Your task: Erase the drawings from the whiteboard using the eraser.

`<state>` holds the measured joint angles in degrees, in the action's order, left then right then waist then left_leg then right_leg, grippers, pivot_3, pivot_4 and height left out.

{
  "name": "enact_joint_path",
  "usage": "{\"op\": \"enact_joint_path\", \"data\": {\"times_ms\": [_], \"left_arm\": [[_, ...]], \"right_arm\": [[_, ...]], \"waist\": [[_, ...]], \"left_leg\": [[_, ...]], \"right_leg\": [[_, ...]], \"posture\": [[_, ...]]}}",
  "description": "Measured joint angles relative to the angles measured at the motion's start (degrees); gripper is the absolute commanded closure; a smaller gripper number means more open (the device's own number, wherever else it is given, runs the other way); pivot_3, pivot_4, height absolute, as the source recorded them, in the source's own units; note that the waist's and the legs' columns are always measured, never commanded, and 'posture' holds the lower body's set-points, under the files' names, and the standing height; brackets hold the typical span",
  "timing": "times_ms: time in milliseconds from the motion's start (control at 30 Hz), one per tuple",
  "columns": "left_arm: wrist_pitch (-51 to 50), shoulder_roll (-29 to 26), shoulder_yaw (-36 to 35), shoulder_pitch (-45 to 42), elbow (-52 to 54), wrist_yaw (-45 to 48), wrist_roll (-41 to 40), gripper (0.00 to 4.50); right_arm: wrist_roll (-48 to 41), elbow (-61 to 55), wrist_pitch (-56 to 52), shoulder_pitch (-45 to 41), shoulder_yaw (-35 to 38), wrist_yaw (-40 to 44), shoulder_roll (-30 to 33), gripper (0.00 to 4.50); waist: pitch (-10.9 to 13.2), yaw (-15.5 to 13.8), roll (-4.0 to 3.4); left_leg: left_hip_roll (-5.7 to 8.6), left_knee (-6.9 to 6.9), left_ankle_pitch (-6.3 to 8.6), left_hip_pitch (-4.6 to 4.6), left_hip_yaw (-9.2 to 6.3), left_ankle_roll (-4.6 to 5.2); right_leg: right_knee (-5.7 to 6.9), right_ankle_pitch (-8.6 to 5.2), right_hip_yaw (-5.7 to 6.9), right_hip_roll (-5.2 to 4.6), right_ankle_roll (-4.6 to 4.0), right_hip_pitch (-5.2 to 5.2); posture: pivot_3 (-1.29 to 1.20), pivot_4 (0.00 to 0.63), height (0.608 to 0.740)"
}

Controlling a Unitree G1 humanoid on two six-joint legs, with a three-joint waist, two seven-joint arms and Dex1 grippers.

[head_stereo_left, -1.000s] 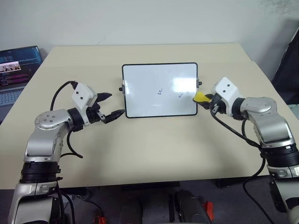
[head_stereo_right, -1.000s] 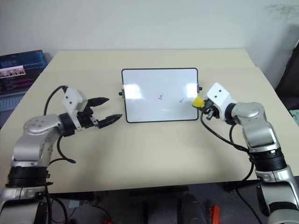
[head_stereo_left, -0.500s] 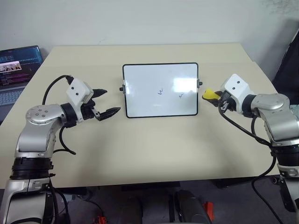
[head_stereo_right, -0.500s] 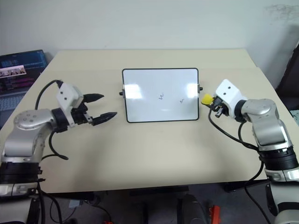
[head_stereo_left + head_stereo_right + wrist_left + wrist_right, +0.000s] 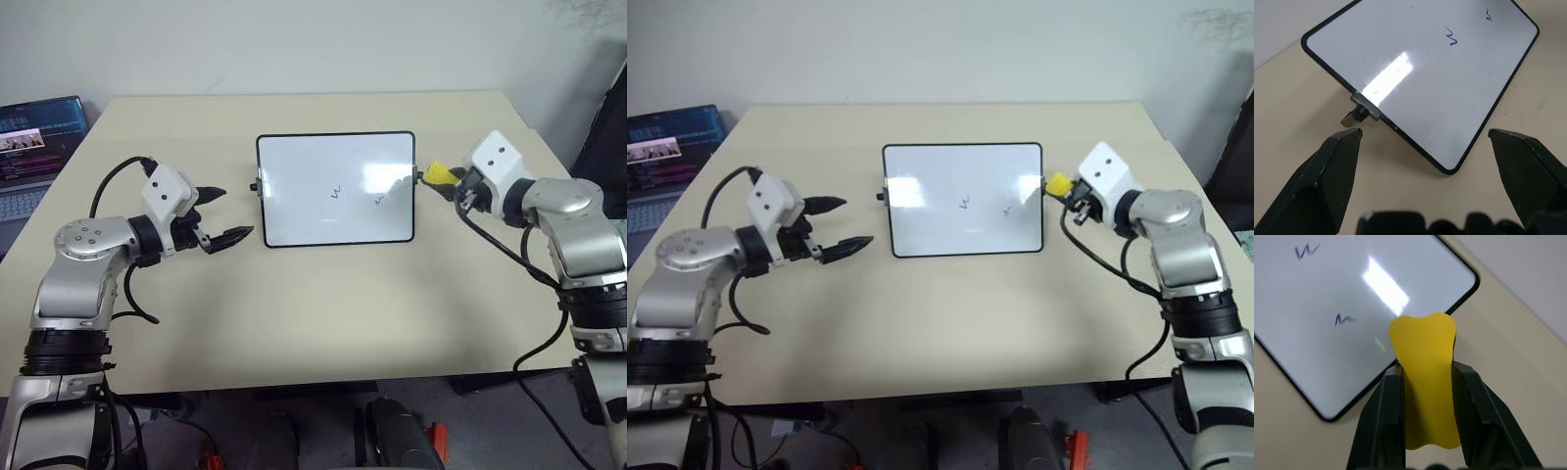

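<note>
The right tool (image 5: 446, 182), clamped on the yellow eraser (image 5: 436, 175), has risen to the whiteboard's (image 5: 336, 188) right edge. Two drawings (image 5: 336, 192) sit mid-board. The left tool (image 5: 223, 214) gapes beside its left edge; bare bench (image 5: 323, 304) surrounds; a laptop (image 5: 34, 137) lies far left.

The right hand (image 5: 1425, 406) gripped the yellow eraser (image 5: 1426, 377) between its two black fingers (image 5: 1383, 426), which pressed against the eraser's sides so that it pinched in at the middle. The eraser's rounded tip stood over the whiteboard (image 5: 1312, 289) close to its rounded, black-framed corner. On the whiteboard were two dark scribbles (image 5: 1344, 319), one near the eraser and a "w"-like one farther from it, with a bright glare patch to the right of both. Beige desk (image 5: 1518, 333) lay beyond the whiteboard's edge.
</note>
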<state>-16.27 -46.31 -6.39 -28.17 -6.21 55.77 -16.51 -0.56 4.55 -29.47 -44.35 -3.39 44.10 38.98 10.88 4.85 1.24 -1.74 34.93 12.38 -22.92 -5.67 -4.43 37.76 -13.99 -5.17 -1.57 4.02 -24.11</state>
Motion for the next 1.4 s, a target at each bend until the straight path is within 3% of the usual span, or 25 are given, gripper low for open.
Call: {"op": "enact_joint_path", "data": {"times_ms": [667,967,1233,1400], "left_arm": [[0.09,0.23,0.04,0.0,0.0,-0.03,0.0,0.0],[0.08,5.06,2.67,0.78,1.35,-0.65,0.07,0.0],[0.69,6.31,4.85,0.95,1.36,-1.44,1.83,0.0],[0.72,6.46,4.91,0.97,1.35,-1.52,2.05,0.0]], "right_arm": [[-2.96,-0.02,-0.03,-0.3,-0.08,-0.26,-1.41,3.53],[-2.64,-3.01,-1.16,-3.02,-5.26,-2.94,-11.54,3.53],[2.89,5.9,-0.29,-8.47,-11.91,-8.6,-20.7,3.53],[6.1,14.37,5.91,-12.03,-14.89,-9.41,-23.83,3.53]], "waist": [[0.0,-0.04,0.0],[0.0,0.08,0.0],[0.0,0.29,0.0],[-0.01,0.21,0.0]], "left_leg": [[0.0,0.02,0.0,0.01,0.01,0.0],[0.0,0.09,-0.01,0.02,0.0,-0.01],[0.0,0.11,-0.01,0.06,-0.02,-0.01],[0.0,0.11,-0.01,0.05,-0.02,-0.01]], "right_leg": [[0.03,0.01,-0.01,0.0,-0.01,0.0],[0.15,0.01,-0.02,0.0,-0.01,0.0],[0.24,0.02,-0.01,0.01,-0.02,-0.02],[0.21,0.02,0.0,0.0,-0.02,0.0]], "posture": [[0.0,0.15,0.74],[0.0,0.15,0.74],[0.0,0.15,0.74],[0.0,0.15,0.74]]}}
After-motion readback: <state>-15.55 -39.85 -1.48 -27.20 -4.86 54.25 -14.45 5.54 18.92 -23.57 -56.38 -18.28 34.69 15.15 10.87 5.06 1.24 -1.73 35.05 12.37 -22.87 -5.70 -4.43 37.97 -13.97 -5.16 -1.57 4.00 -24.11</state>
